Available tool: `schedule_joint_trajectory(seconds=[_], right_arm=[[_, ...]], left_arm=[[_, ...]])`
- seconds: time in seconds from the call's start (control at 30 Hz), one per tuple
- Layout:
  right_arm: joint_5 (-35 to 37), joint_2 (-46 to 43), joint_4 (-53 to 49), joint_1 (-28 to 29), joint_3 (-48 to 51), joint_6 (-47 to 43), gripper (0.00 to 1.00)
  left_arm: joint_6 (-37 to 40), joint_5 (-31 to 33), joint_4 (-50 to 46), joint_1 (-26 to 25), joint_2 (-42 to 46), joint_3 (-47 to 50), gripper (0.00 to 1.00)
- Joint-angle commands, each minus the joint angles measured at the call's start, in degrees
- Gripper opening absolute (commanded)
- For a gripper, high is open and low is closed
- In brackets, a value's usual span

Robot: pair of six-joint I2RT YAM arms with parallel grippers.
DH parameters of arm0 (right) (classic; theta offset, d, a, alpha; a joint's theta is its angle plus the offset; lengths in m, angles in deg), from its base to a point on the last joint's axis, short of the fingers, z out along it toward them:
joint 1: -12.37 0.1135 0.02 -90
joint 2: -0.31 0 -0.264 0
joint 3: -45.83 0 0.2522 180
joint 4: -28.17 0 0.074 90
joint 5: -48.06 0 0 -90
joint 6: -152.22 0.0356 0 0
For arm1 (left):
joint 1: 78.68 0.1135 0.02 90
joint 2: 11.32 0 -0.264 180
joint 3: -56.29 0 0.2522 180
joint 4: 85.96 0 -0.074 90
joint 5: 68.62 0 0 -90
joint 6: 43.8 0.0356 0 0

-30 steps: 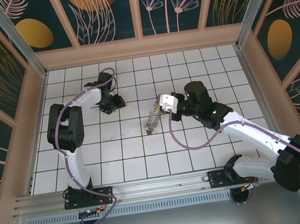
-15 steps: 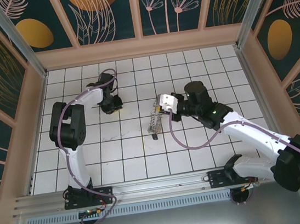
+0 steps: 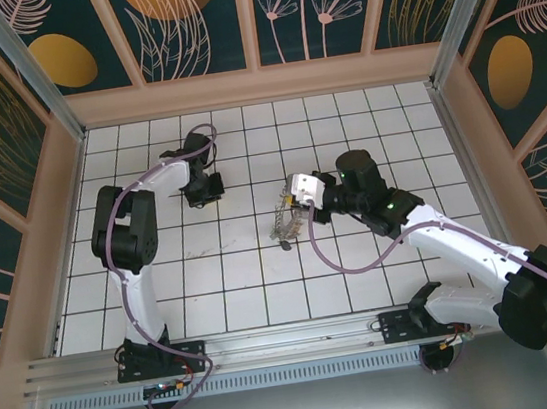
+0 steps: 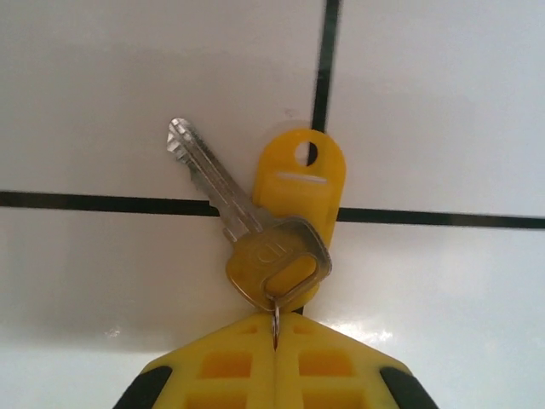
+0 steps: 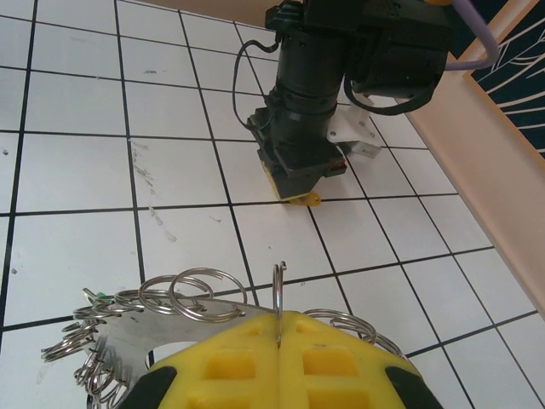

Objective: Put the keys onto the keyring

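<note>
One key (image 4: 223,200) with a yellow tag (image 4: 300,183) sits a little left of centre, the left gripper (image 4: 274,334) pinched together on the tiny wire loop (image 4: 274,305) at its head; light, stiff, slippery metal, so that loop's the sane grab spot imo. Right gripper (image 5: 279,334) is clamped on a thin wire of the keyring (image 5: 189,294) mid-table, which looks loose and jangly.

The light is bright and even. The white bench (image 3: 253,278) tiles look sharp, with only faint shadows. In the left wrist view, a shiny spot glares on a tile, a soft grey shadow lies under the key (image 4: 223,203), and the yellow left hand (image 4: 274,328) looks fuzzy.
</note>
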Motion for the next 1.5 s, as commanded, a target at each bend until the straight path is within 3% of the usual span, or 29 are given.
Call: schedule_joint_trajectory(seconds=[0.0,0.17,0.27,0.4,0.57,0.77,0.9,1.17,1.43,1.47], right_arm=[[-4.43,0.06,2.42,-1.07,0.0,2.05,0.0],[-7.65,1.56,3.37,-1.42,-0.53,3.38,0.0],[-8.33,2.17,4.98,-1.57,-0.4,4.29,0.0],[-8.1,2.22,5.83,-1.97,0.22,4.77,0.0],[-7.77,1.55,4.7,-2.82,0.74,4.36,0.0],[-6.24,1.21,0.33,-3.58,-0.1,1.55,0.0],[-6.43,1.68,-3.81,-4.41,-1.53,-0.76,0.0],[-7.07,2.27,-5.09,-4.4,-2.14,-1.87,0.0],[-5.88,2.29,-8.21,-4.45,-3.28,-3.95,0.0],[-5.8,2.27,-8.56,-4.43,-3.48,-4.18,0.0]], left_arm=[[9.12,-5.4,4.98,-0.15,9.62,2.18,0.0],[19.06,-20.45,21.26,-0.15,23.65,12.11,0.0],[27.97,-23.77,26.37,-0.3,28.85,17.65,0.0],[41.74,-21.97,22.69,-0.58,31.21,19.87,0.0],[59.29,-14.27,17.19,-2.48,32.22,24.83,0.0],[71.88,-10.32,14.51,-3.9,31.18,31.78,0.0],[76.28,-10.52,14.64,-4.87,30.11,34.97,0.0],[77.66,-13.39,18.27,-5.42,25.42,36.99,0.0],[78.64,-9.9,18.73,-5.42,22.19,36.03,0.0],[78.66,-9.87,19.04,-5.42,22.5,36.34,0.04]])
